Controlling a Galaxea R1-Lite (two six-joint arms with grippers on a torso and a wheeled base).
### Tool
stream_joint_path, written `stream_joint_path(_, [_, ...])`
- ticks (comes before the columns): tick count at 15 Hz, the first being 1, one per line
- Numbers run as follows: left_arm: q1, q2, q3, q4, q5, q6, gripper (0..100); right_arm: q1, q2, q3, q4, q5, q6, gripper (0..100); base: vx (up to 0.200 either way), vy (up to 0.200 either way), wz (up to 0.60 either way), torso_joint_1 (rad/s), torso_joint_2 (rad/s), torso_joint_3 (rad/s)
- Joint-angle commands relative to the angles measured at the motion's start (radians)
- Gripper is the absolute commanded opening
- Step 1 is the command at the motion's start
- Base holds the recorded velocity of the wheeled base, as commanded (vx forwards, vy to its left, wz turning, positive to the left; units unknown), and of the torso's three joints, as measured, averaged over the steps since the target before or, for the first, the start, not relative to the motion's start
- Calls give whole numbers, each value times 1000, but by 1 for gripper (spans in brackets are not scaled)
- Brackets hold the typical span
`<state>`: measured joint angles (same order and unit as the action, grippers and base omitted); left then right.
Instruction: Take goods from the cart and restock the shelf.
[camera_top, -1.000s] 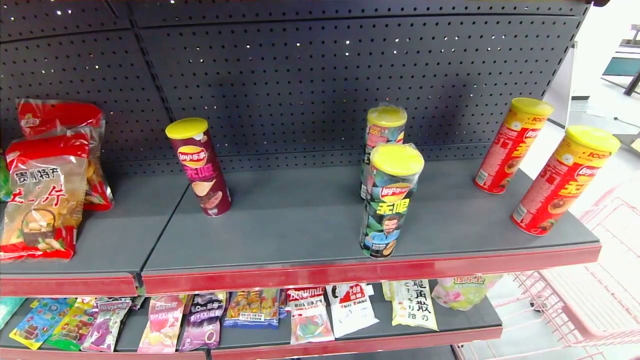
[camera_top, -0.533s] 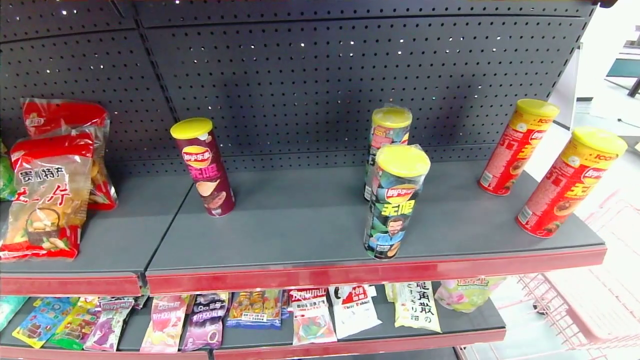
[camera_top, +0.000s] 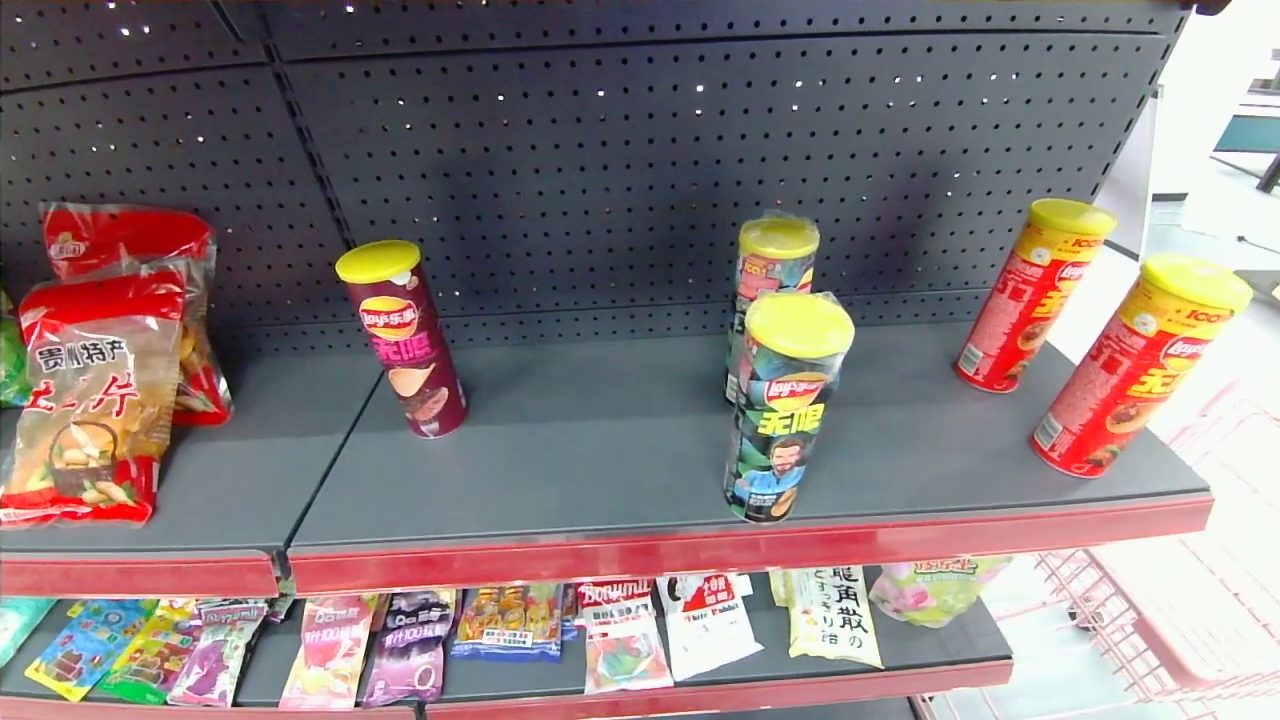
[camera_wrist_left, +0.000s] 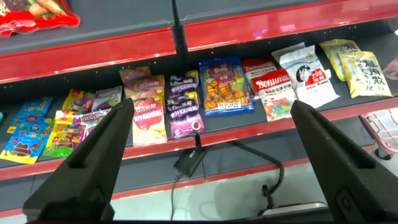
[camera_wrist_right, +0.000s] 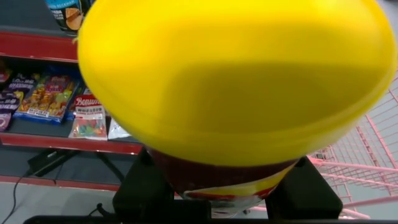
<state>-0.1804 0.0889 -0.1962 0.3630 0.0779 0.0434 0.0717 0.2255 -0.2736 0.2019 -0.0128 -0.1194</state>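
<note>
The purple can (camera_wrist_right: 236, 81) sits in the right gripper (camera_wrist_right: 224, 186), low down in front of the shelves and next to the pink cart (camera_wrist_right: 373, 168). The jaws are squeezed onto its sides, one on each side. Its big yellow lid is round, smooth and a bit shiny, and the can is a long tube that looks like thin card. I think a round, slick tube like that could slip or turn in the grip. If it is squeezed too hard, it could get a dent. On the way up, the wide lid could bump the red front edge of the top shelf (camera_top: 620, 440), which is flat, dark and hard. The two red cans (camera_top: 1030, 295) stand at the right side of the frame, and one is close to the shelf's corner. The two green cans (camera_top: 785, 405) in crinkly clear wrap stand in the middle, and the front one is right by the edge. These cans are tall and thin, so a small knock could tip one off. Another purple can (camera_top: 402, 338) stands left of the middle. Soft, shiny snack bags (camera_top: 90, 400) fill the left side. The left gripper (camera_wrist_left: 211, 104) has its jaws wide apart and holds nothing.
</note>
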Motion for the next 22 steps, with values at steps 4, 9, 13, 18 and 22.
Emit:
stream_joint_path(4, [-1,0,0,-1,0,0,100,2,0,17,-1,4,0,0,0,200,0,7,-1,1])
stream_joint_path(9, [-1,0,0,-1,-1,-2,100,2,-3,24,-1,5,0,0,0,200,0,0,1,2])
stream_joint_path(13, [-1,0,0,-1,0,-2,100,2,-5,27,-1,5,0,0,0,200,0,-3,4,1])
stream_joint_path(18, [-1,0,0,-1,0,-2,100,2,-12,27,-1,2,0,0,0,80,0,1,2,1])
stream_joint_path(22, [-1,0,0,-1,0,0,100,3,-34,36,1,2,-2,0,50,0,0,1,1,1])
